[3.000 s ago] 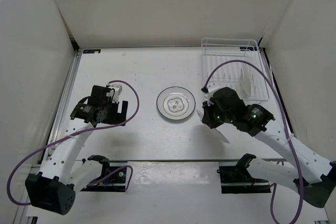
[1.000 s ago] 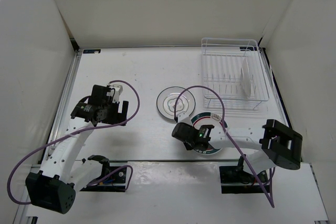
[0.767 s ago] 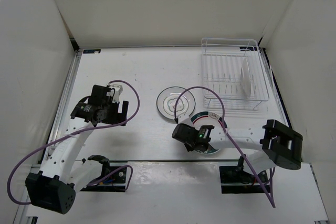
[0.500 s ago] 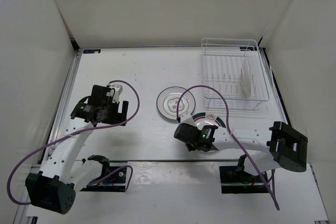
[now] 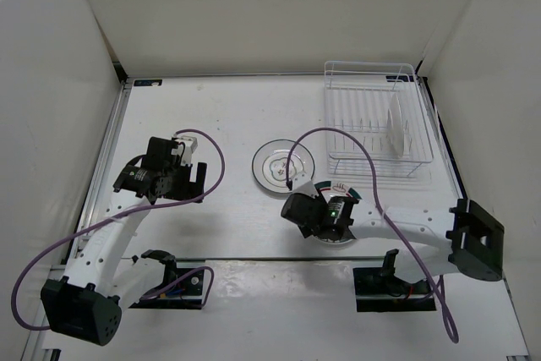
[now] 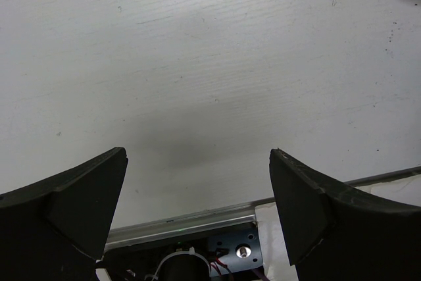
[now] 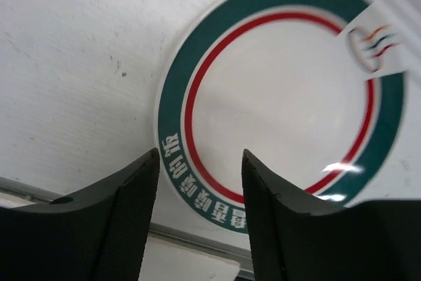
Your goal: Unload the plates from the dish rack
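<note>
Although largely hidden from above, the green-rimmed plate (image 7: 283,110) is shown by the wrist view lying flat on the table (image 7: 66,64) beneath the spread right gripper (image 7: 199,162); the left gripper (image 6: 197,156) is likewise spread.

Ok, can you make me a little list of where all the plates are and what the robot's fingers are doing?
green-rimmed plate: flat on the table, under the right fingers
flower plate: flat on the table beside it
third plate: upright in the dish rack
right fingers: open, holding nothing
left fingers: open over bare table
</note>
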Robot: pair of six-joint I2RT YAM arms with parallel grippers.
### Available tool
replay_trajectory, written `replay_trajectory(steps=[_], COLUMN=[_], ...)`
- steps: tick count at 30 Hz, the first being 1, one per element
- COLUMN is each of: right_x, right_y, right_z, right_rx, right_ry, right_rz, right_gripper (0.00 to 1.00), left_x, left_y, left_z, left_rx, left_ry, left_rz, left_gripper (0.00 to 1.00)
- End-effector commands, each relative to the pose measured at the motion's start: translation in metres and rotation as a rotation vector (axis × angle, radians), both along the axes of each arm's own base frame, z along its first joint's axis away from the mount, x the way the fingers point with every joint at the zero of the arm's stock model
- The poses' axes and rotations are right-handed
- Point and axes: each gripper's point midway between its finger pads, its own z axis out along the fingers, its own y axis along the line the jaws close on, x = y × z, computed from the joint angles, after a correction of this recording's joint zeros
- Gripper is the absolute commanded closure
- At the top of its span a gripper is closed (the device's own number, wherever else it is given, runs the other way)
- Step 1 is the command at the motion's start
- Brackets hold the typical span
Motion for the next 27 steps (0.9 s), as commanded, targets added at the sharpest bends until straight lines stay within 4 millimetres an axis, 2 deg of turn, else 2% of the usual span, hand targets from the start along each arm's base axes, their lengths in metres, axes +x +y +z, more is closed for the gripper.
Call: replay_trajectory(steps=[1,2,5,6,8,9,10,12,13,14,15,17,18,19,20,21,22,23,26,27], right_x=[0.027,0.035,0.052,0.06,0.071,0.084,0.089,0.103,0.115,0.12,0.133,0.155,0.159,0.173,0.185,0.193,0.205,0.218,0.241,0.247], right_y=[-0.004,-0.007,-0.011,-0.018,-0.023,-0.037,-0.04,-0.046,-0.057,-0.058,-0.07,-0.091,-0.097,-0.088,-0.111,-0.114,-0.109,-0.13,-0.157,-0.166], right_z=[0.051,0.069,0.105,0.119,0.134,0.147,0.153,0.17,0.18,0.182,0.198,0.2,0.198,0.209,0.21,0.225,0.22,0.231,0.233,0.228], right_rx=[-0.031,-0.038,-0.044,-0.068,-0.055,-0.061,-0.048,0.016,0.031,0.049,0.077,0.081,0.07,0.107,0.093,0.117,0.131,0.144,0.122,0.117], right_ry=[-0.168,-0.222,-0.321,-0.364,-0.399,-0.421,-0.431,-0.432,-0.436,-0.426,-0.448,-0.423,-0.403,-0.392,-0.383,-0.403,-0.362,-0.381,-0.366,-0.351], right_rz=[0.001,0.001,0.007,0.02,-0.006,-0.047,-0.065,-0.118,-0.17,-0.187,-0.253,-0.351,-0.369,-0.372,-0.455,-0.477,-0.481,-0.552,-0.658,-0.69], right_gripper=[0.43,0.4,0.3,0.27,0.23,0.23,0.21,0.21,0.26,0.36,0.4,0.43,0.43,0.43,0.43,0.43,0.43,0.43,0.43,0.43], left_x=[0.004,0.003,0.004,0.003,0.004,0.002,0.003,0.003,0.002,0.003,0.003,0.002,0.002,0.003,0.002,0.002,0.003,0.003,0.003,0.002], left_y=[-0.002,-0.002,-0.002,-0.002,-0.002,-0.002,-0.002,-0.003,-0.003,-0.003,-0.003,-0.003,-0.003,-0.004,-0.005,-0.003,-0.003,-0.003,-0.003,-0.003], left_z=[0.015,0.016,0.018,0.017,0.018,0.017,0.018,0.018,0.018,0.018,0.019,0.017,0.017,0.018,0.017,0.018,0.018,0.018,0.019,0.018], left_rx=[-0.024,-0.024,-0.026,-0.026,-0.028,-0.027,-0.028,-0.029,-0.032,-0.033,-0.032,-0.033,-0.033,-0.036,-0.038,-0.034,-0.033,-0.033,-0.033,-0.034], left_ry=[-0.046,-0.052,-0.063,-0.057,-0.061,-0.058,-0.063,-0.062,-0.06,-0.065,-0.063,-0.058,-0.055,-0.062,-0.055,-0.06,-0.061,-0.061,-0.068,-0.066], left_rz=[0.003,0.002,0.0,0.002,0.002,0.003,0.001,0.001,-0.002,-0.002,0.0,-0.001,-0.001,-0.002,-0.006,-0.001,0.0,0.003,0.0,0.001], left_gripper=[0.0,0.0,0.0,0.0,0.0,0.0,0.0,0.0,0.0,0.0,0.0,0.0,0.0,0.0,0.0,0.0,0.0,0.0,0.0,0.0])
